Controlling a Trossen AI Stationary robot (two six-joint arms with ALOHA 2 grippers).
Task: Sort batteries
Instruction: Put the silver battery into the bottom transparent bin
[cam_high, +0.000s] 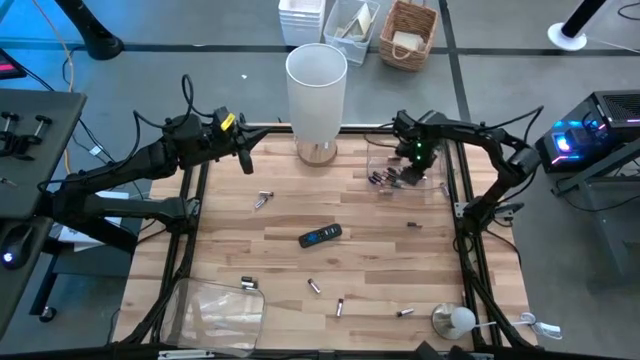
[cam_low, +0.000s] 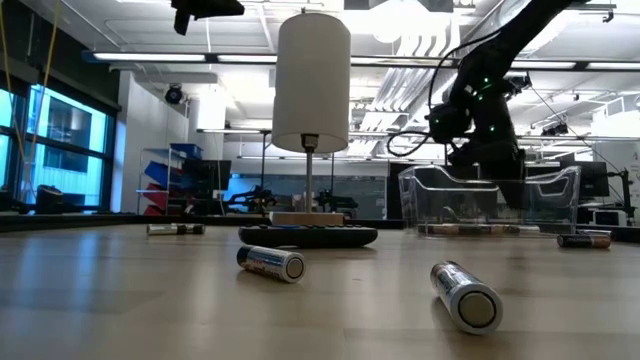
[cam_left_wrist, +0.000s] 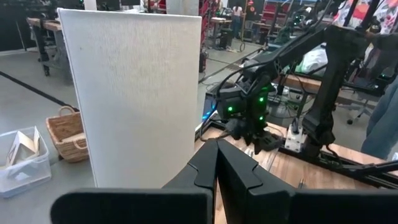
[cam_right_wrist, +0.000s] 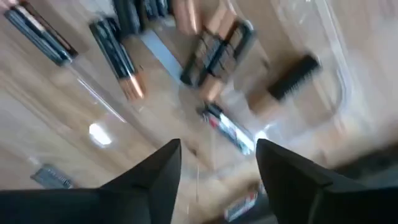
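Note:
Several batteries lie scattered on the wooden table, among them one at the left (cam_high: 263, 199), one near the front (cam_high: 314, 286) and two close to the low camera (cam_low: 272, 263) (cam_low: 466, 296). More batteries (cam_right_wrist: 118, 56) lie inside a clear tray (cam_high: 430, 185) at the far right. My right gripper (cam_right_wrist: 217, 168) hangs open over that tray, pointing down, with nothing between its fingers; a blurred battery (cam_right_wrist: 227, 127) lies in the tray below it. My left gripper (cam_left_wrist: 216, 168) is shut and raised at the far left, holding nothing.
A tall white lamp (cam_high: 317, 95) stands at the far middle edge. A black remote-like bar (cam_high: 320, 236) lies mid-table. A second clear tray (cam_high: 215, 310) sits at the near left corner, and a white bulb-shaped object (cam_high: 455, 320) at the near right.

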